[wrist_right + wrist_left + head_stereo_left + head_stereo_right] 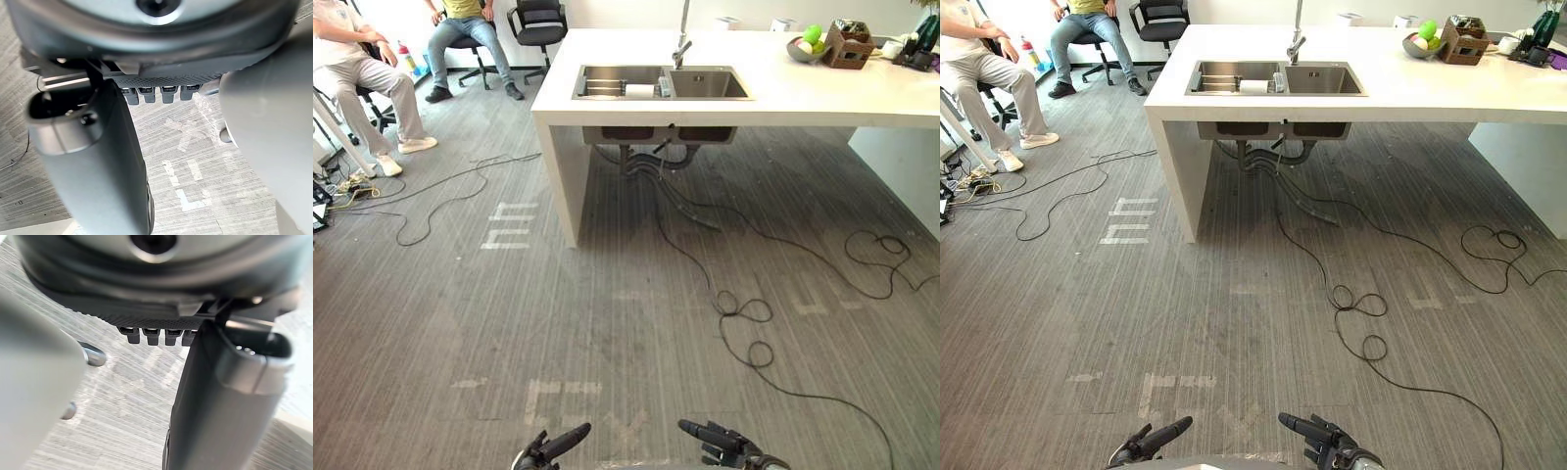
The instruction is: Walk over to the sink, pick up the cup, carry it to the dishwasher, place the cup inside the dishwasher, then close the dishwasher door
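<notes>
1. Fingers (570, 435) of the dark left hand (538, 453) and the dark right hand (732, 447) lie straight and apart, holding nothing. Both hands hang low at the near edge, over the grey striped floor (607, 323).
2. Far ahead, a small white cup (638, 90) (my reading of a tiny white shape) sits in the left basin of the stainless steel double sink (710, 84), set into the long white bench (783, 93).
3. That cup lies almost dead ahead of the gap between the two hands, well apart from both. Neither hand looks clearly nearer, so walking comes first.
4. It looks wider than tall, so its long axis may run left to right, but it is too small to be sure.
5. I judge the reach will come over the bench's near edge, down into the basin.
</notes>
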